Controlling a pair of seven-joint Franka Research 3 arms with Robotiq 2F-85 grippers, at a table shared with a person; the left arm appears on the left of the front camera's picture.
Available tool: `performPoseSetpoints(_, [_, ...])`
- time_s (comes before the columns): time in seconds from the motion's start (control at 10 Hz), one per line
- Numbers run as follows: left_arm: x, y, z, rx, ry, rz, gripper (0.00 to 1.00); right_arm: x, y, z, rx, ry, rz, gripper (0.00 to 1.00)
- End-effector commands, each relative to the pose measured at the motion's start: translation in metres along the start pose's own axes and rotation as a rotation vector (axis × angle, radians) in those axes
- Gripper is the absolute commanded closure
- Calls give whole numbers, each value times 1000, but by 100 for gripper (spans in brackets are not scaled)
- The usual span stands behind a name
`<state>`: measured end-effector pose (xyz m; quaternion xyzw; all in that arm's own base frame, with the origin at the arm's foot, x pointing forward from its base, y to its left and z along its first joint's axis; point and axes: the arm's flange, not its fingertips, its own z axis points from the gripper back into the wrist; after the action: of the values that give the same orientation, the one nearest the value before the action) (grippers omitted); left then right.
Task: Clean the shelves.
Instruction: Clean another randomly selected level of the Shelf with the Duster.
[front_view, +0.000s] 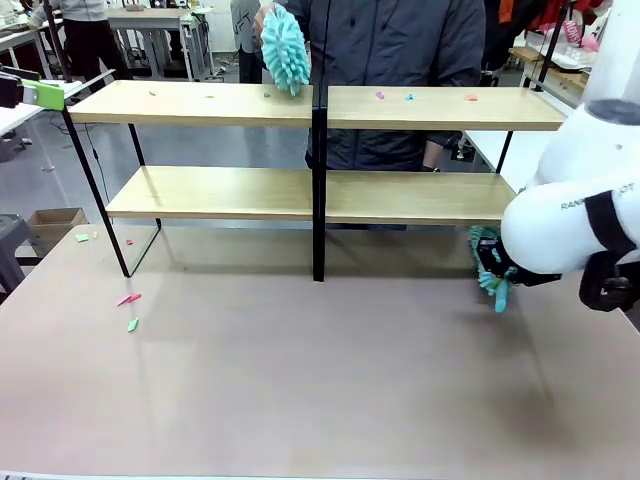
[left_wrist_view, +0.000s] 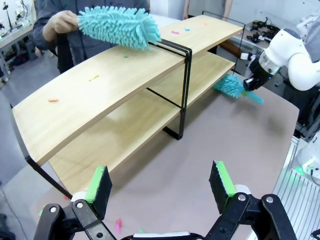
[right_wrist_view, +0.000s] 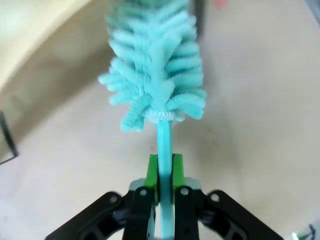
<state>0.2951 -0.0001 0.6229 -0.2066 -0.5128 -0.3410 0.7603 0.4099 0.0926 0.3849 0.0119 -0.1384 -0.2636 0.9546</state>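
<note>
Cleaning barely begun: scraps (front_view: 379, 96) litter the shelves (front_view: 200, 104); right jaws pinch a duster (right_wrist_view: 155, 75), left jaws spread, empty.

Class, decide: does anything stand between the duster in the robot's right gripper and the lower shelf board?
Nothing visible does. The right gripper is shut on the duster, whose head is under the front edge of the lower shelf board, near its right end.
</note>
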Motion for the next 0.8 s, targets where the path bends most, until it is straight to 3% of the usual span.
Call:
performPoseSetpoints(0.0, [0, 0, -1, -5, 0, 5, 0, -53, 11, 28, -22, -9, 87, 87])
performPoseSetpoints(0.2, [0, 0, -1, -5, 0, 5, 0, -63, 28, 29, 94, -36, 256, 87])
performPoseSetpoints(0.6, [0, 0, -1, -5, 0, 5, 0, -66, 28, 30, 203, 81, 312, 87])
performPoseSetpoints(0.7, [0, 0, -1, -5, 0, 5, 0, -65, 20, 41, 288, 155, 353, 87])
